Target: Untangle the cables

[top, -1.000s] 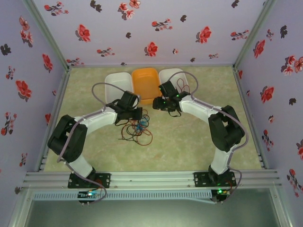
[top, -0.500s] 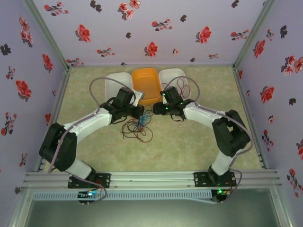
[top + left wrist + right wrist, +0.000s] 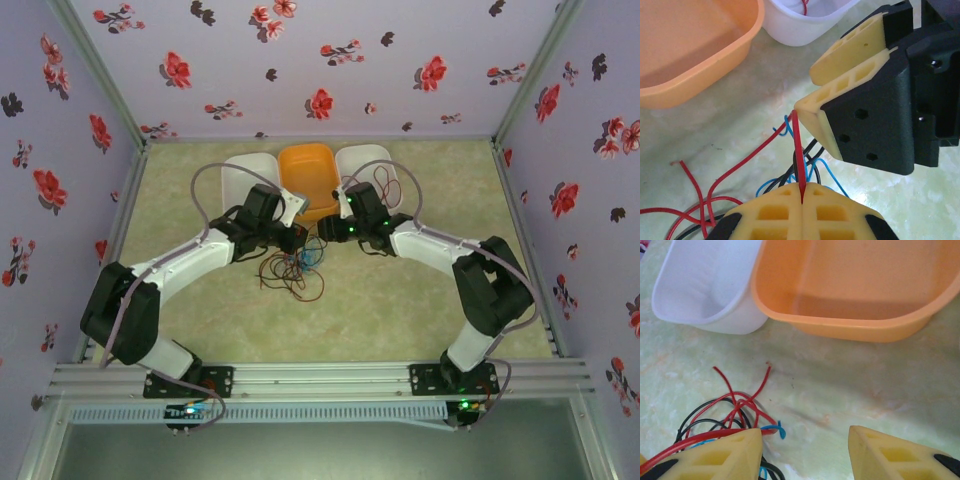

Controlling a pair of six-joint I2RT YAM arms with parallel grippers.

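Observation:
The cables point(image 3: 292, 272) lie as a loose tangle of red, black and light blue wire on the table in front of the bins. My left gripper point(image 3: 801, 192) is shut on one red cable point(image 3: 797, 145), which runs taut from its fingertips up to the right gripper's yellow fingers point(image 3: 850, 75). Blue point(image 3: 827, 170) and black point(image 3: 790, 175) strands loop just beneath. My right gripper point(image 3: 805, 452) is open over bare table. The red strand passes its left finger point(image 3: 715, 455), and nothing lies between the jaws. From above, the left gripper point(image 3: 297, 236) and the right gripper point(image 3: 326, 230) almost meet.
An orange bin point(image 3: 308, 172) stands at the back between two white bins. The left white bin point(image 3: 243, 180) looks empty, and the right one point(image 3: 368, 165) holds a red wire point(image 3: 385, 180). Flowered walls close in the table on three sides.
Both arms have risen a little. The right gripper is still close to the left gripper, and its jaws have narrowed a little. The left gripper stays shut.

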